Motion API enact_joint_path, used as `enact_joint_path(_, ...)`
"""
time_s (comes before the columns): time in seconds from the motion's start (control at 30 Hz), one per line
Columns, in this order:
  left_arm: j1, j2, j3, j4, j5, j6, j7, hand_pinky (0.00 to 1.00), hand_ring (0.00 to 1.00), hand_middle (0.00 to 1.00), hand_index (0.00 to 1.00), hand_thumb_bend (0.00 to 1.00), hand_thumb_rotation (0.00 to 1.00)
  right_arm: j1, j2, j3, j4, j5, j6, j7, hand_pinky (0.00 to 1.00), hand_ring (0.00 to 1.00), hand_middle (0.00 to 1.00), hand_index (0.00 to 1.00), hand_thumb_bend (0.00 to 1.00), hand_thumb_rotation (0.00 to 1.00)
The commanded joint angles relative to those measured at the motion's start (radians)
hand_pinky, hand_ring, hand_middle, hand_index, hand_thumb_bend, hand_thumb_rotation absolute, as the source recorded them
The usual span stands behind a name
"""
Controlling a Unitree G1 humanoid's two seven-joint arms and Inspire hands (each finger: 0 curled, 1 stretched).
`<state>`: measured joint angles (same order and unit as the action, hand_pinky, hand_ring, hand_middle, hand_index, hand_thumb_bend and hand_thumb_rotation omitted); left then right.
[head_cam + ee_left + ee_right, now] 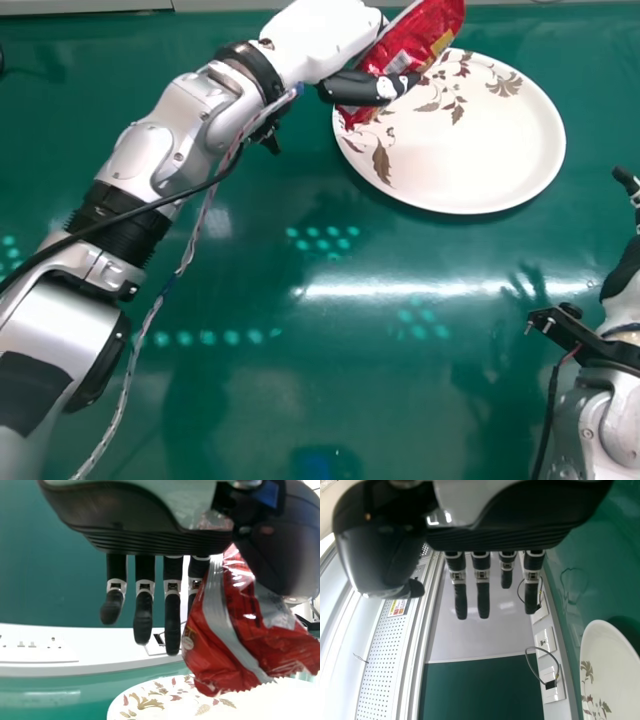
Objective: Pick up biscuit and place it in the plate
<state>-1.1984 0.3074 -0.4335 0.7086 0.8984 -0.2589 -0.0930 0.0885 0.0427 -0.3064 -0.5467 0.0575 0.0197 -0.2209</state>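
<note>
One red biscuit packet (pixel 415 38) sits over the left rim of your plate (pixel 500 150), clamped between the thumb and fingers of your left hand (pixel 355 88).
Your plate shows printed leaves; you can't tell whether the packet touches it. From the head view, you see the packet's long axis slant from the plate's near left up past its far rim. Your right hand (pixel 626 272), right of the plate, has its fingers straight and apart.
</note>
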Motion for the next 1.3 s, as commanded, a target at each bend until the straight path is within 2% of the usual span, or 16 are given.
enact_joint_path(0.0,-0.064,-0.035,-0.027,0.084,-0.005,-0.022,0.062,0.1,0.17,0.39,0.49,0.5,0.0,-0.001,-0.005,-0.007,0.005,0.003,-0.006,0.0,0.74,0.8,0.82,0.76,0.51,0.21)
enact_joint_path(0.03,-0.086,-0.05,-0.033,0.125,-0.009,-0.022,0.069,0.1,0.17,0.43,0.49,0.5,0.0,-0.003,-0.006,-0.007,0.004,0.003,-0.005,0.0,0.73,0.8,0.81,0.76,0.5,0.21)
enact_joint_path(0.07,-0.109,-0.065,-0.037,0.164,-0.014,-0.021,0.071,0.09,0.16,0.4,0.5,0.5,0.0,-0.004,-0.007,-0.007,0.003,0.002,-0.003,0.001,0.72,0.79,0.81,0.76,0.5,0.21)
enact_joint_path(0.17,-0.17,-0.109,-0.051,0.274,-0.022,-0.013,0.086,0.09,0.16,0.46,0.49,0.51,0.0,-0.01,-0.01,-0.008,0.007,0.005,-0.003,0.003,0.72,0.8,0.81,0.77,0.51,0.22)
enact_joint_path(0.3,-0.227,-0.163,-0.067,0.391,-0.027,0.007,0.136,0.18,0.28,0.48,0.49,0.51,0.0,-0.018,-0.023,-0.009,0.018,-0.001,-0.007,0.012,0.72,0.8,0.81,0.78,0.5,0.22)
enact_joint_path(0.37,-0.25,-0.192,-0.074,0.443,-0.031,0.031,0.145,0.17,0.26,0.48,0.49,0.51,0.0,-0.02,-0.025,-0.009,0.02,0.0,-0.009,0.014,0.72,0.8,0.81,0.78,0.5,0.22)
enact_joint_path(0.43,-0.27,-0.218,-0.084,0.488,-0.031,0.044,0.152,0.26,0.39,0.46,0.52,0.5,0.0,-0.022,-0.025,-0.008,0.019,-0.005,-0.01,0.014,0.72,0.79,0.81,0.77,0.49,0.21)
enact_joint_path(0.5,-0.288,-0.238,-0.093,0.523,-0.033,0.054,0.144,0.29,0.41,0.46,0.53,0.5,0.0,-0.022,-0.022,-0.007,0.015,-0.005,-0.008,0.015,0.72,0.8,0.81,0.77,0.49,0.21)
enact_joint_path(0.53,-0.295,-0.247,-0.097,0.536,-0.032,0.058,0.139,0.3,0.43,0.46,0.53,0.5,0.0,-0.02,-0.02,-0.006,0.011,-0.005,-0.006,0.014,0.72,0.8,0.81,0.77,0.5,0.21)
enact_joint_path(0.63,-0.313,-0.275,-0.11,0.572,-0.034,0.088,0.122,0.26,0.37,0.45,0.54,0.5,0.0,-0.014,-0.012,-0.003,0.001,-0.003,-0.004,0.012,0.73,0.81,0.82,0.78,0.49,0.21)
enact_joint_path(0.67,-0.316,-0.282,-0.116,0.58,-0.031,0.095,0.123,0.22,0.32,0.43,0.54,0.5,0.0,-0.011,-0.01,-0.002,-0.002,-0.003,-0.004,0.011,0.73,0.81,0.82,0.79,0.49,0.2)
enact_joint_path(0.8,-0.315,-0.295,-0.136,0.598,-0.027,0.115,0.116,0.27,0.4,0.46,0.53,0.5,0.0,0.001,-0.002,-0.002,-0.01,-0.002,-0.002,0.007,0.74,0.81,0.83,0.79,0.49,0.21)
enact_joint_path(0.87,-0.311,-0.3,-0.14,0.603,-0.034,0.124,0.108,0.26,0.38,0.45,0.54,0.5,0.0,0.002,0.003,-0.002,-0.012,0.002,-0.003,0.005,0.75,0.81,0.83,0.79,0.49,0.21)
enact_joint_path(1.0,-0.305,-0.301,-0.143,0.608,-0.041,0.134,0.101,0.29,0.41,0.46,0.55,0.5,0.0,0.006,0.004,0.0,-0.013,-0.002,-0.008,0.006,0.75,0.81,0.82,0.79,0.49,0.2)
enact_joint_path(1.07,-0.303,-0.298,-0.148,0.608,-0.04,0.132,0.102,0.33,0.47,0.47,0.53,0.5,0.0,0.007,0.004,0.001,-0.012,-0.002,-0.009,0.007,0.74,0.81,0.82,0.78,0.49,0.2)
enact_joint_path(1.27,-0.3,-0.288,-0.169,0.608,-0.031,0.117,0.111,0.3,0.43,0.46,0.54,0.5,0.0,0.009,0.008,0.004,-0.014,-0.002,-0.006,0.004,0.74,0.81,0.82,0.78,0.48,0.21)
